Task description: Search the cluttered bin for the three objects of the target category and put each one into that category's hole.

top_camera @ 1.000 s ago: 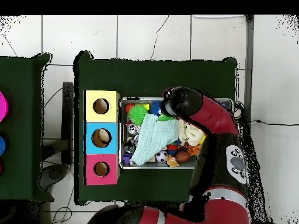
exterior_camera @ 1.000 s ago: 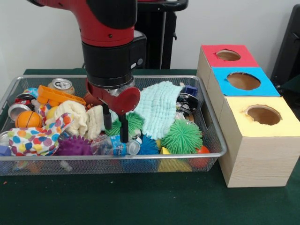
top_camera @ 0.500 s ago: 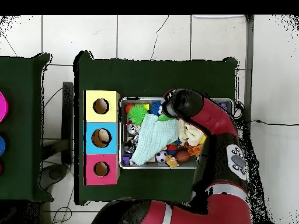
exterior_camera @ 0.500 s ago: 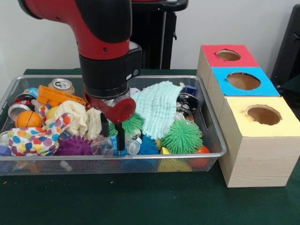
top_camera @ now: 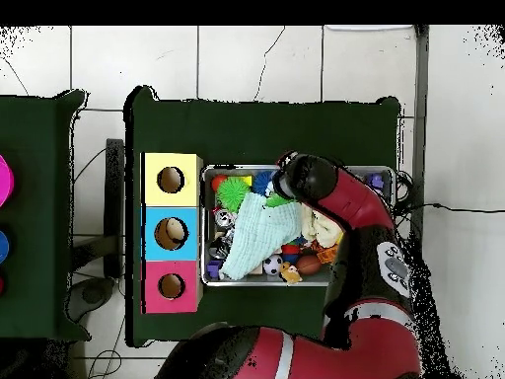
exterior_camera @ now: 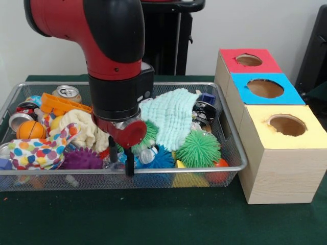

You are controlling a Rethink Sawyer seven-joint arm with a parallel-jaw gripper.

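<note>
Table (exterior_camera: 168, 224) with a green cover fills the lower frame in the front view. Across the left and centre of that view sits the bin (exterior_camera: 236, 153), a silver wire-mesh basket packed with clutter; overhead it lies at the centre of the frame (top_camera: 206, 176). The arm (exterior_camera: 107, 46) drops from the upper left into the bin's middle, and overhead it sweeps up from the bottom edge (top_camera: 360, 247). At the right of the front view stand three wooden boxes in a row, each with a round hole: yellow (exterior_camera: 301, 140) lowest, blue (exterior_camera: 245, 92) above it, red (exterior_camera: 227, 58) highest. A pale mint cloth (exterior_camera: 173, 115) lies at the bin's centre. A spotted cloth (exterior_camera: 38, 150) lies at its lower left. A green spiky ball (exterior_camera: 199, 149) rests right of centre, a purple one (exterior_camera: 82, 159) left of centre. An orange ball (exterior_camera: 29, 130) sits at the far left, a can (exterior_camera: 66, 92) at the upper left. The gripper (exterior_camera: 119, 159) is down among the clutter near the bin's lower wall, its two black fingers (exterior_camera: 129, 162) apart around a clear bottle (exterior_camera: 145, 153); whether they press on it I cannot tell.
</note>
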